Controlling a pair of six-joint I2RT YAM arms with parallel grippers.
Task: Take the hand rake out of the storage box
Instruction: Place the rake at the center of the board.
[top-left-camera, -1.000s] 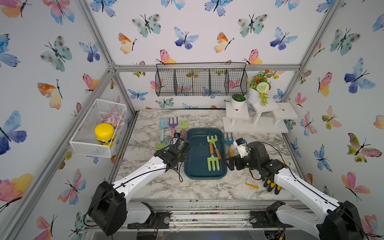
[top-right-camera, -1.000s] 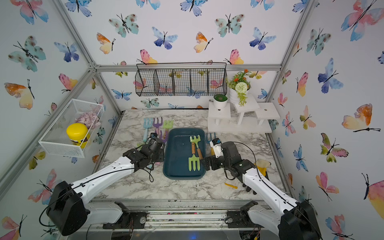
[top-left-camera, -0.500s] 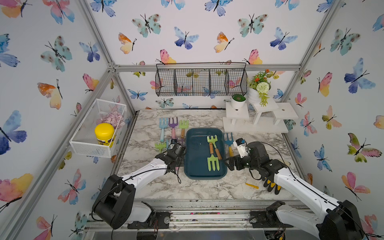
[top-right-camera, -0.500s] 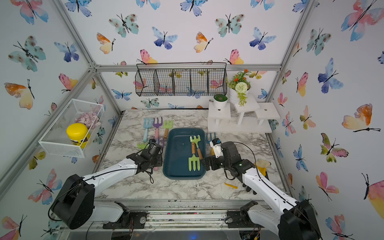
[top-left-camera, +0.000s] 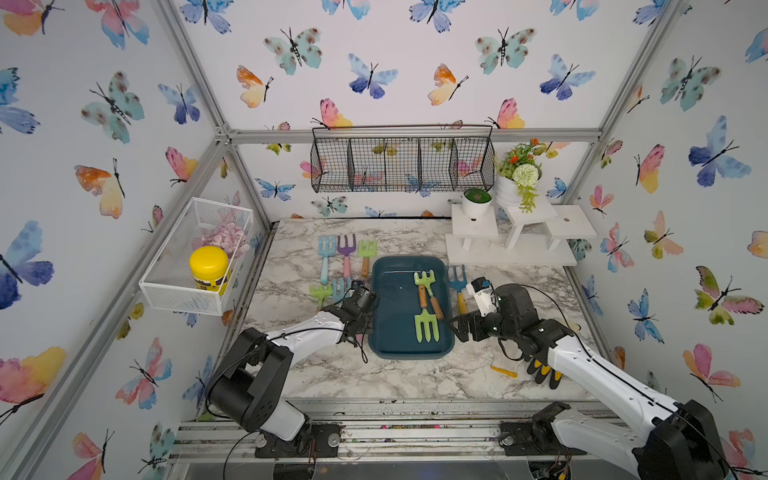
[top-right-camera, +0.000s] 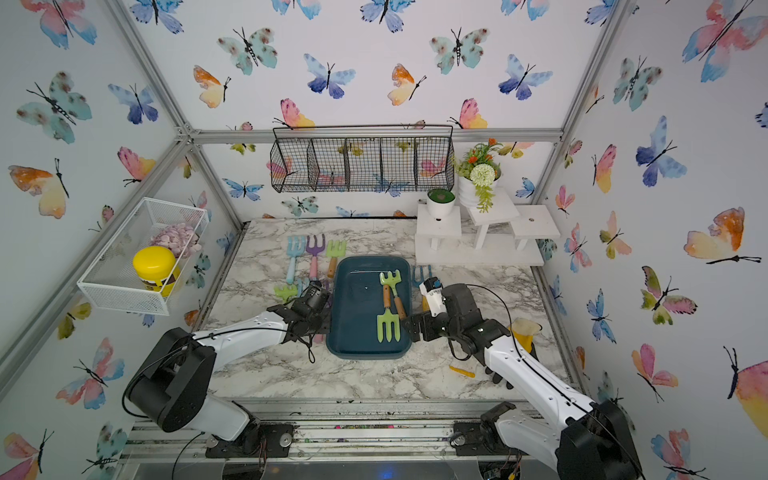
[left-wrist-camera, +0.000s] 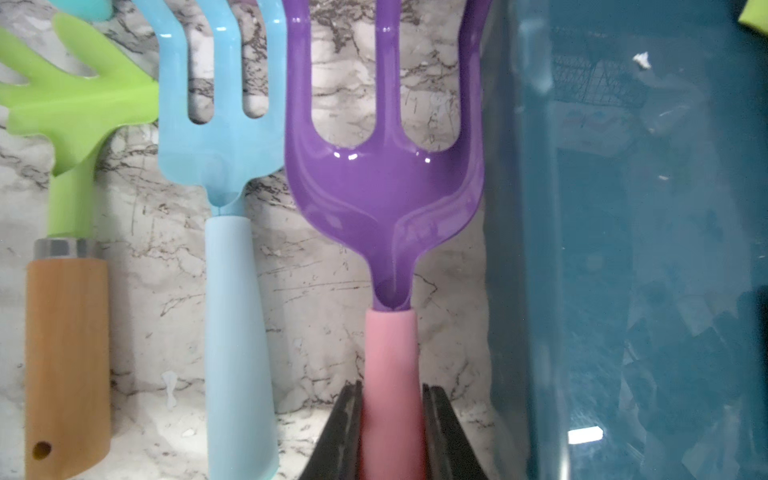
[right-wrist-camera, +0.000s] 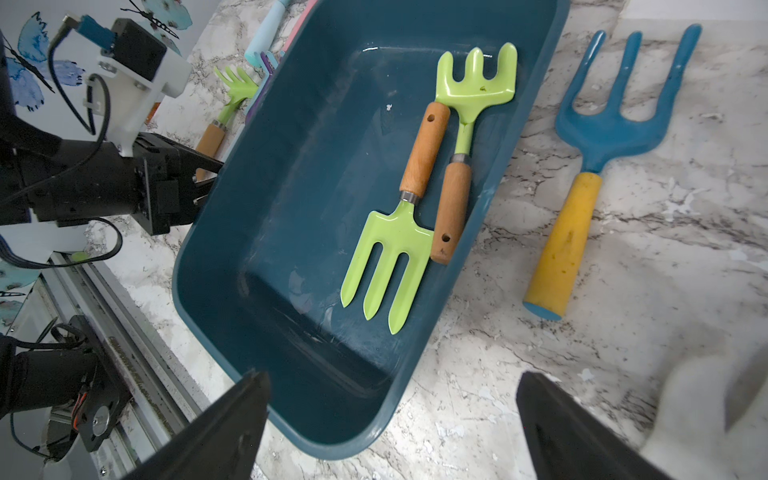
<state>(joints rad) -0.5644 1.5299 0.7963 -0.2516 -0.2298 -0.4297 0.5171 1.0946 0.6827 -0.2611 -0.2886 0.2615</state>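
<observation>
Storage box (top-left-camera: 390, 320) sits mid-counter (top-left-camera: 395, 382), long axis running away from the robot. Hand rake (right-wrist-camera: 478, 79), with a lime-green head and wooden handle, lies inside the box along its right wall, head toward the far end. A green fork (right-wrist-camera: 390, 257) lies side by side with it, tines toward the near end. Left tool (left-wrist-camera: 390, 390): jaws closed narrow on the pink handle of a purple fork (left-wrist-camera: 386, 178), outside the box just beside its left wall; cannot tell whether this fork rests on the counter. Right tool (right-wrist-camera: 392, 376): jaws spread wide, holding nothing, at the box's near right corner. Blue fork (right-wrist-camera: 615, 120) with a yellow handle lies on the counter just right of the box.
</observation>
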